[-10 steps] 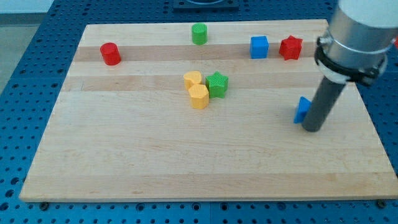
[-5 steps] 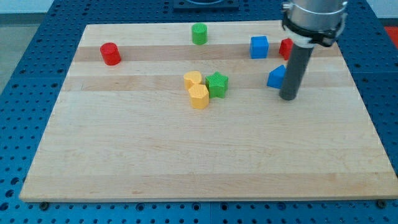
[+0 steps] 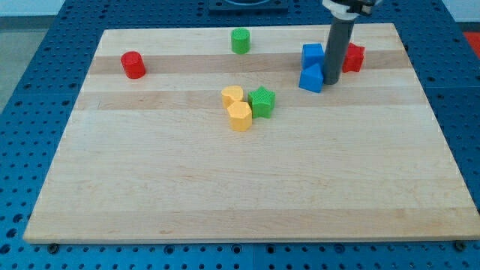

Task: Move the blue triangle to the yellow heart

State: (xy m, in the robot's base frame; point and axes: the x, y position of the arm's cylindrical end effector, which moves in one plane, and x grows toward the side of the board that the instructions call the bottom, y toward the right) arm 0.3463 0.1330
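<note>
The blue triangle [image 3: 310,78] lies in the upper right part of the wooden board [image 3: 240,187], touching the blue cube [image 3: 312,54] just above it. My tip [image 3: 331,82] rests against the triangle's right side. The rod partly hides the red star [image 3: 353,57] behind it. The yellow heart [image 3: 232,95] sits near the board's middle, well to the left of the triangle, pressed against a yellow hexagon [image 3: 240,116] below it and a green star [image 3: 262,101] on its right.
A green cylinder [image 3: 240,40] stands near the view's top edge of the board. A red cylinder [image 3: 133,64] stands at the upper left.
My tip has moved up and to the left across the board, pushing the blue triangle from the right side up to the blue cube. The other blocks have not moved.
</note>
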